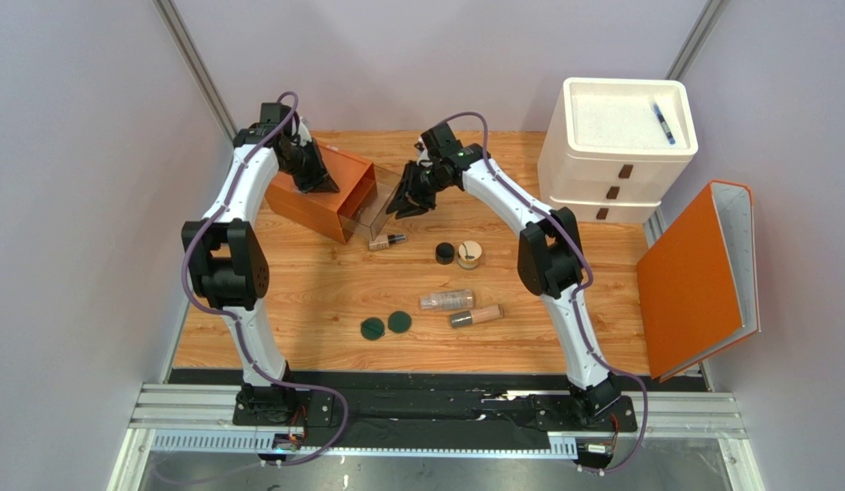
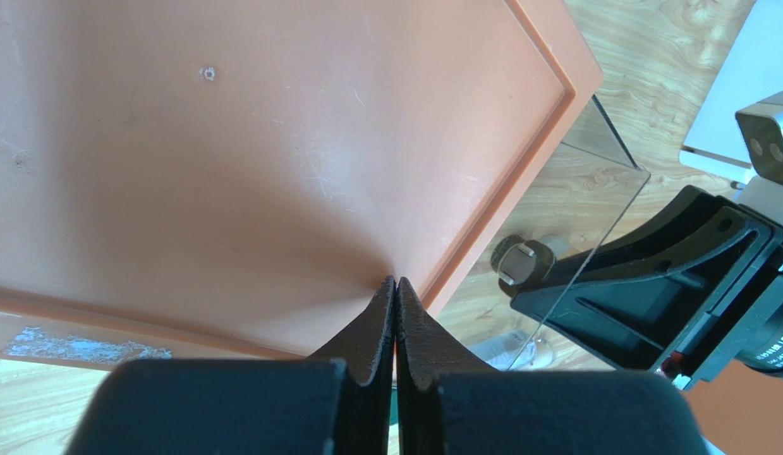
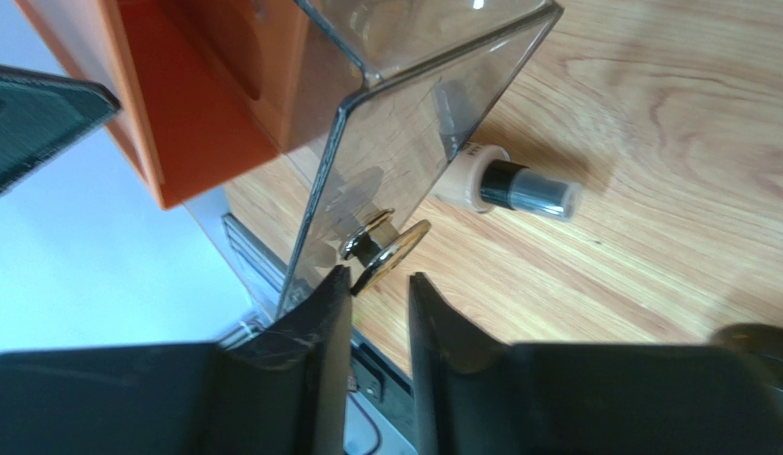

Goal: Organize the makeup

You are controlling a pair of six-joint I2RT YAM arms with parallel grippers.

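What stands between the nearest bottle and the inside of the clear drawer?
The clear front wall of the drawer, with its gold knob: the bottle lies on the table just outside it. The open right gripper sits at that knob.

The far bottle (image 1: 387, 242), clear bottle (image 1: 447, 301) and beige bottle (image 1: 475, 316) lie on their sides on the bench (image 1: 293, 297) — caps on. The black cap (image 1: 445, 253) sits just beside the tan jar (image 1: 468, 254); one green disc (image 1: 372, 328) lies flat beside the other disc (image 1: 400, 322).

The wood-grain surface (image 1: 303, 297) carries an orange drawer box (image 1: 305, 201), two beige dark-capped bottles (image 1: 387, 242) (image 1: 447, 301) (image 1: 475, 316), a clear bottle, a round tan jar (image 1: 468, 254), a black round cap (image 1: 445, 253) and two dark-green flat discs (image 1: 372, 328) (image 1: 400, 322).
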